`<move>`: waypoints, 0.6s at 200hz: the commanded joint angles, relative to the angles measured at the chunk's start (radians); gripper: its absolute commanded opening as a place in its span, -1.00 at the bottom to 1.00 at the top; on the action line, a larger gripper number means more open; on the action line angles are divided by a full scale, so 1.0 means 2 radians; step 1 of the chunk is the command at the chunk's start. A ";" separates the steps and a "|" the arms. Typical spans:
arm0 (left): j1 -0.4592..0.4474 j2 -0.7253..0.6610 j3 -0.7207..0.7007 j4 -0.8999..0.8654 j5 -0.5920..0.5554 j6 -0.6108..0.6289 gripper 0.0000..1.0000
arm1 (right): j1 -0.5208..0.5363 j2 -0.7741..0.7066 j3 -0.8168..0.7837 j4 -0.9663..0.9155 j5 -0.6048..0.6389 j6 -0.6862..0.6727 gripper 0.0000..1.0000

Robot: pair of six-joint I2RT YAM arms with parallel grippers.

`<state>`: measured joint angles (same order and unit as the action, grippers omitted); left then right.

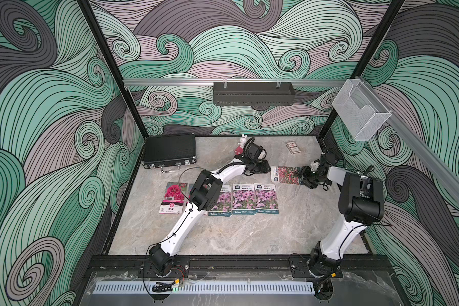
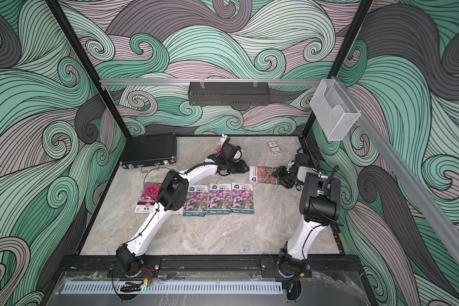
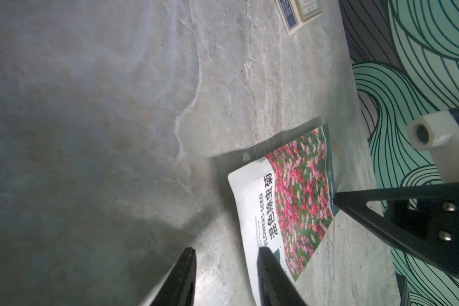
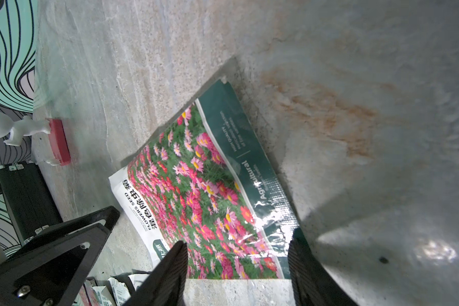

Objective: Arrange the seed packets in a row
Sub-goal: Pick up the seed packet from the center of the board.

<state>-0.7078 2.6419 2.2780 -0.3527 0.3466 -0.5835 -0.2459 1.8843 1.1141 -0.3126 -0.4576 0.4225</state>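
The red-pink packet (image 1: 286, 174) is laid far right on the worktop (image 1: 223, 233), between both claws. Its right end is straddled by the right claw (image 4: 237, 239), jaws wide. Its left end is overlapped by the narrowly parted left claw (image 3: 227, 251). Both arms are stretched far.

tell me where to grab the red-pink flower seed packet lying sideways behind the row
Pinch the red-pink flower seed packet by its dark green short end, coming low from the robot's right, where the right gripper is. It is flat and thin with that end turned rightward, so an edge pinch, fingers above and below, likely beats a top-down grab.
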 commanded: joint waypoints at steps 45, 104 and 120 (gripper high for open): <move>-0.005 0.043 0.040 -0.022 0.022 0.006 -0.20 | 0.016 0.021 -0.004 -0.040 0.005 -0.015 0.25; -0.009 0.060 0.066 -0.025 0.032 0.003 -0.20 | 0.027 0.028 0.003 -0.047 0.008 -0.023 0.25; -0.010 0.060 0.066 -0.024 0.035 0.003 -0.20 | 0.028 0.029 0.004 -0.047 0.007 -0.023 0.25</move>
<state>-0.7158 2.7155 2.3806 -0.3546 0.3996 -0.5835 -0.2016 1.8969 1.1313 -0.3340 -0.4686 0.3916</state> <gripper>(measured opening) 0.400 0.624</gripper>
